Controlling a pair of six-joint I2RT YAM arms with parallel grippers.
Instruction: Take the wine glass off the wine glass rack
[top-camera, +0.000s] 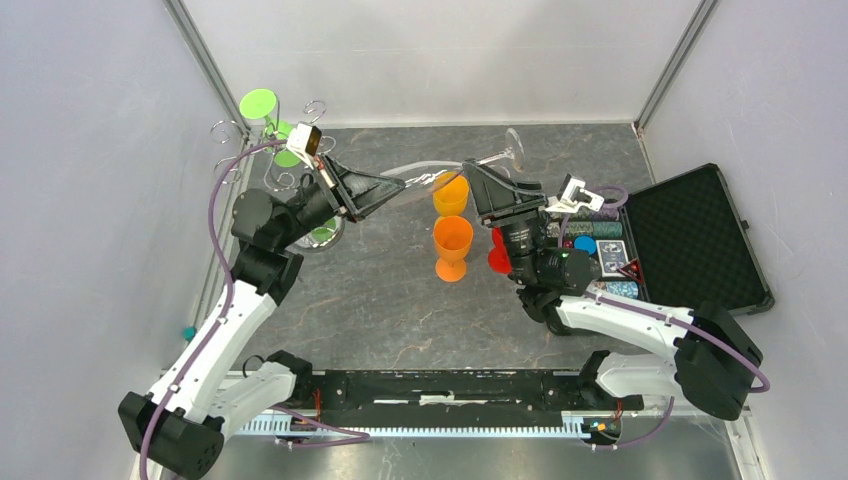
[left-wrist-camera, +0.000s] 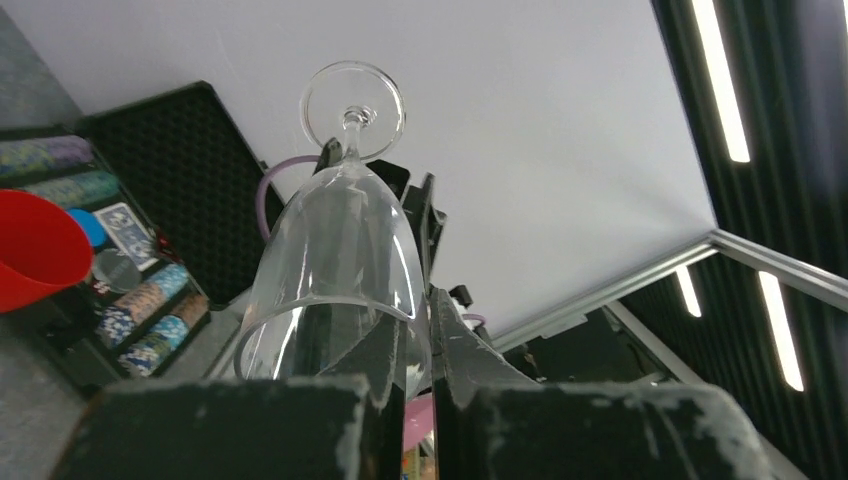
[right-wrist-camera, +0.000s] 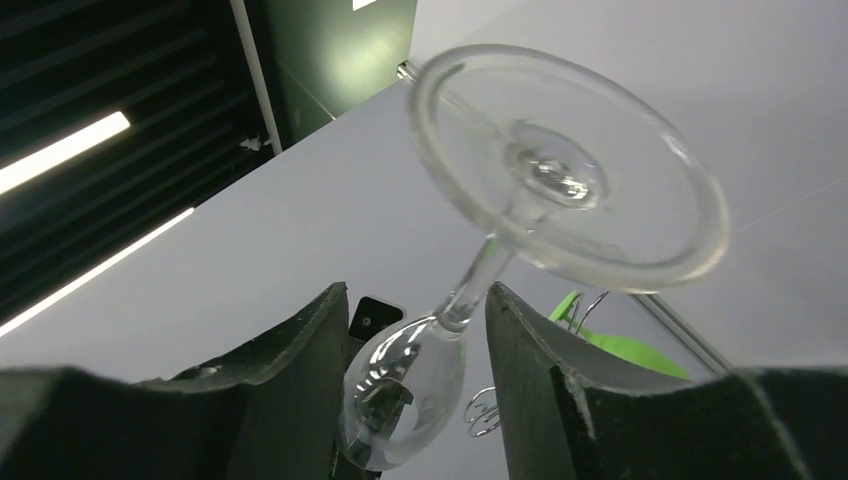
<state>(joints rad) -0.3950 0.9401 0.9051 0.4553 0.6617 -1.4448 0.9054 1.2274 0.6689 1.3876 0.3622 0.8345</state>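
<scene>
The wine glass is off the wine glass rack and hangs in the air over the middle of the bench, well apart from the rack and high above two orange cups. The left fingers are clenched on the rim of the bowl, one inside the mouth and one outside, as far as the left wrist view shows. The right fingers are spread, one on each side of the stem, and seem to touch nothing.

It looks like a handover, with the left arm now carrying the whole glass. For it to go well, I would say the right arm should back away sideways or downward. Sliding along the stem risks trouble, since the foot looks wider than the gap and could catch. The left hold is a pinch on thin glass with all the weight hanging past it, so that arm should wait until the other is clear, then move slowly and avoid the orange cups.

The glass lies close to level. Its long axis runs across the bench from left to right. The mouth faces the left arm, and the round foot points right and somewhat toward the far wall.
</scene>
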